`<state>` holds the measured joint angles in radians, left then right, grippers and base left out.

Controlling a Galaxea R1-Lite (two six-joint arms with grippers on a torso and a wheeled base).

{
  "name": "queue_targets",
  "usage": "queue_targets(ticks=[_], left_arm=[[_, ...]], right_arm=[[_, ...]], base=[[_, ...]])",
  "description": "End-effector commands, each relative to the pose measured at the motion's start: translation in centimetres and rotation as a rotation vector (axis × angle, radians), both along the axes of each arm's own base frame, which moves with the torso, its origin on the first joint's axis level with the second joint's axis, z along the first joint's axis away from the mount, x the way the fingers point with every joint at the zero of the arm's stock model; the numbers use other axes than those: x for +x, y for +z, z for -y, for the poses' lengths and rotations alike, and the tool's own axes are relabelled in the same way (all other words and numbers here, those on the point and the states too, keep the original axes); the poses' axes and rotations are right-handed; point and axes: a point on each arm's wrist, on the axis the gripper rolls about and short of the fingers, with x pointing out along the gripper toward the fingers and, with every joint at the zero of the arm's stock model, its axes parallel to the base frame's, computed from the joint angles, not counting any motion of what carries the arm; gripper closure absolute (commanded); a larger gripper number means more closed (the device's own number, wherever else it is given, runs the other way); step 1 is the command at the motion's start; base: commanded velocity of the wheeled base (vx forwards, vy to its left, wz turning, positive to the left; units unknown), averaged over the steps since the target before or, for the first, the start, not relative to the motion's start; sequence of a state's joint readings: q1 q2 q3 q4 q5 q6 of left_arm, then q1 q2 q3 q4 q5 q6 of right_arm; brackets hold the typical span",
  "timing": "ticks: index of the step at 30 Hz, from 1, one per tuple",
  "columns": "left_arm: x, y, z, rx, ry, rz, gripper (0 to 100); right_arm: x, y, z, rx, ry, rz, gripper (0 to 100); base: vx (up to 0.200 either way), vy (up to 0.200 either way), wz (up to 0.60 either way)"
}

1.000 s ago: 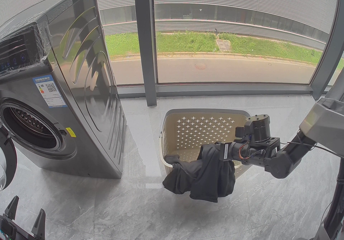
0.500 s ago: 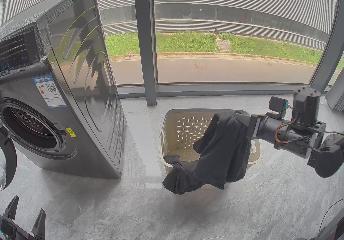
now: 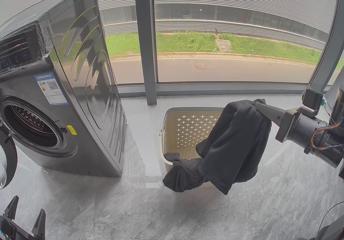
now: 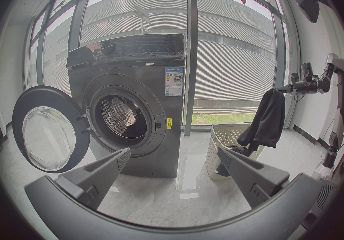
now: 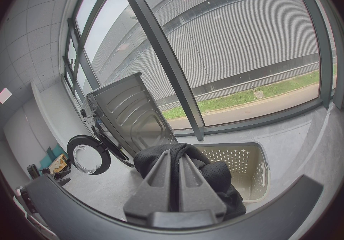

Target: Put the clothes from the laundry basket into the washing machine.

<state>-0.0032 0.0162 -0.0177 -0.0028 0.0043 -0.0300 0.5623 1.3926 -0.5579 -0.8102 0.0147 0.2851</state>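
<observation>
My right gripper (image 3: pixel 261 105) is shut on a black garment (image 3: pixel 233 147) and holds it up above the beige laundry basket (image 3: pixel 168 124). The cloth hangs down, and its lower end still drapes over the basket's near rim onto the floor side. In the right wrist view the fingers (image 5: pixel 163 171) pinch a fold of the black garment (image 5: pixel 211 172). The grey washing machine (image 3: pixel 71 83) stands at the left with its round door (image 4: pixel 50 129) swung open and the drum (image 4: pixel 120 117) exposed. My left gripper (image 3: pixel 24 215) is open, held well above the floor in front of the machine.
A window wall with a dark pillar (image 3: pixel 145 36) runs behind the basket. Bare marble floor (image 3: pixel 143 208) lies between the washing machine and the basket. The open door takes up room to the left of the drum opening.
My right gripper has risen and pulled back to the right with the black garment, drawing most of the cloth up out of the basket. The left gripper has stayed put.
</observation>
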Motion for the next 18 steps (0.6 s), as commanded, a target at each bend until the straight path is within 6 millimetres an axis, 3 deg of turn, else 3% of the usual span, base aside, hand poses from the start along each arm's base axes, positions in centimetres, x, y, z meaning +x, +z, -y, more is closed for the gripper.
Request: queue_targets(ticks=[1, 7, 18], left_arm=[[0.01, -0.52, 0.0, 0.002, 0.0, -0.001, 0], [0.01, -0.52, 0.01, 0.002, -0.006, -0.001, 0], [0.01, -0.52, 0.02, 0.001, -0.009, -0.001, 0]], right_arm=[[-0.7, 0.37, 0.3, 0.005, 0.008, 0.022, 100], [-0.83, 0.39, 0.23, 0.004, 0.014, 0.025, 100], [-1.17, 0.13, -0.29, -0.013, 0.043, 0.025, 100]], base=[[0.0, 0.0, 0.0], [0.0, 0.0, 0.0], [0.0, 0.2, 0.0]])
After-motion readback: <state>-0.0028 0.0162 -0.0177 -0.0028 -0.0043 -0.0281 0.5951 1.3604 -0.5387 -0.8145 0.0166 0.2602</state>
